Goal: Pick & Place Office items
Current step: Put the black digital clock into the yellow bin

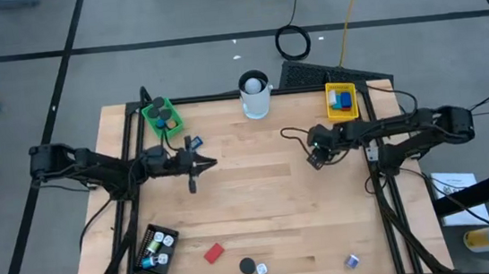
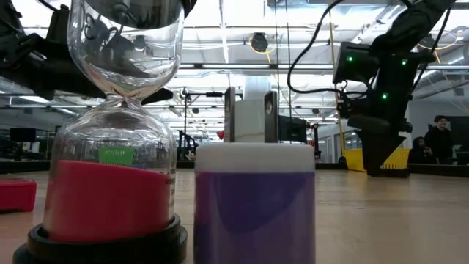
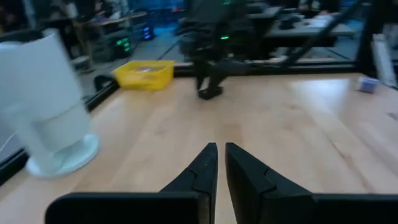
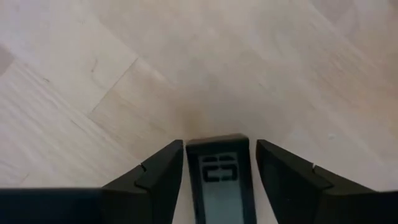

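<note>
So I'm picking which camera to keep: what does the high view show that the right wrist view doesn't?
Only the high view shows the trays: green, yellow and black, plus the white cup, the red block and the left gripper, shut, empty. Only the right wrist view shows a small dark flat item between the parted fingers over the wood. Both show the right gripper above the table.

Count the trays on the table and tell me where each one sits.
3. The green tray is at the far left corner, the yellow tray at the far right beside the white cup, and the black tray at the near left edge. None appears hidden.
</note>
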Motion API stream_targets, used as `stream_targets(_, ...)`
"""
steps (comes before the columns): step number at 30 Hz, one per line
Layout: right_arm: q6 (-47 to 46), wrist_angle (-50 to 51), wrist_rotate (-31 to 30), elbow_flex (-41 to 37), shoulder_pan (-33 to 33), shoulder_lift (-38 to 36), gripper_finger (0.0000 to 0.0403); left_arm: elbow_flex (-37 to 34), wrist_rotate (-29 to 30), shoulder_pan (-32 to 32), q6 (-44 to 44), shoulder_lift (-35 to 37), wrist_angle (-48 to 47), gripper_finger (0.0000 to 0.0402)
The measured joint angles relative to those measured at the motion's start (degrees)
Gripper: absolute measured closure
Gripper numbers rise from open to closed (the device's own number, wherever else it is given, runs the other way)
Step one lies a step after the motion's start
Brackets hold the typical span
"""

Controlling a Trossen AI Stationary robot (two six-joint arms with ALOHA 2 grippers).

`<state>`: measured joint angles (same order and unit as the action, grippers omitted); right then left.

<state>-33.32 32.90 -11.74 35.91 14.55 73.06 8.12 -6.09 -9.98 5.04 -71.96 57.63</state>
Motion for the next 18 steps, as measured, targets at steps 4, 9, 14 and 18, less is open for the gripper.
stream_targets(4, 2.6, 0.8, -0.1, -0.2, 1.1, 0.0, 0.0187, 0.0, 1.7, 2.0, 2.0, 0.0, 0.3, 0.0369)
stream_targets(9, 2.6, 4.6, -0.1, 0.7, 1.2, -1.3, 0.015, 0.0, 2.1, 2.6, 2.6, 0.0, 1.0, 0.0396)
stream_targets(14, 2.6, 5.4, -0.1, 1.0, 0.7, -2.6, 0.0114, 0.0, 1.6, 2.6, 0.5, 0.0, 0.8, 0.0392)
stream_targets(18, 2.9, 5.3, 0.0, 1.0, 0.5, -2.9, 0.0102, 0.0, 2.3, 2.6, -0.7, 0.0, -0.7, 0.0392)
